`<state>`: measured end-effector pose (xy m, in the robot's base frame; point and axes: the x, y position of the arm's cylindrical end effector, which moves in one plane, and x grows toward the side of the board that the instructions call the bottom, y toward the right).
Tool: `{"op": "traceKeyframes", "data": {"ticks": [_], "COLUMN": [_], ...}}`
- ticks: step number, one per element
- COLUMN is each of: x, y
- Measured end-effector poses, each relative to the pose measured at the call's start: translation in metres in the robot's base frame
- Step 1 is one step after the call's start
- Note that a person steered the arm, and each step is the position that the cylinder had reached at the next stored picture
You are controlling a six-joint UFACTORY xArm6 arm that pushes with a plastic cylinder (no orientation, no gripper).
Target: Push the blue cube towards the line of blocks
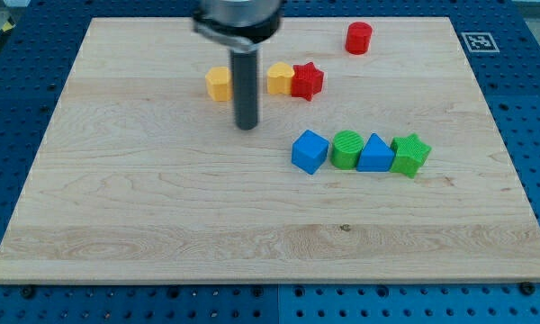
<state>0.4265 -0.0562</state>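
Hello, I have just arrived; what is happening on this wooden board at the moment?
A robot arm with a straight dark rod is pushing blocks on a wooden board. My tip rests on bare wood, apart from the blue cube, up and to the view's left of it. The blue cube already sits at the left end of a row with a green cylinder, a blue triangular block and a green star. Two yellow blocks, a red star and a red cylinder lie nearer the view's top.
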Motion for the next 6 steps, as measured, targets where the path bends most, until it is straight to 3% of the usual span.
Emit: {"op": "traceKeyframes", "data": {"ticks": [1, 2, 6], "x": [0.039, 0.05, 0.047], "y": [-0.006, 0.01, 0.075]}}
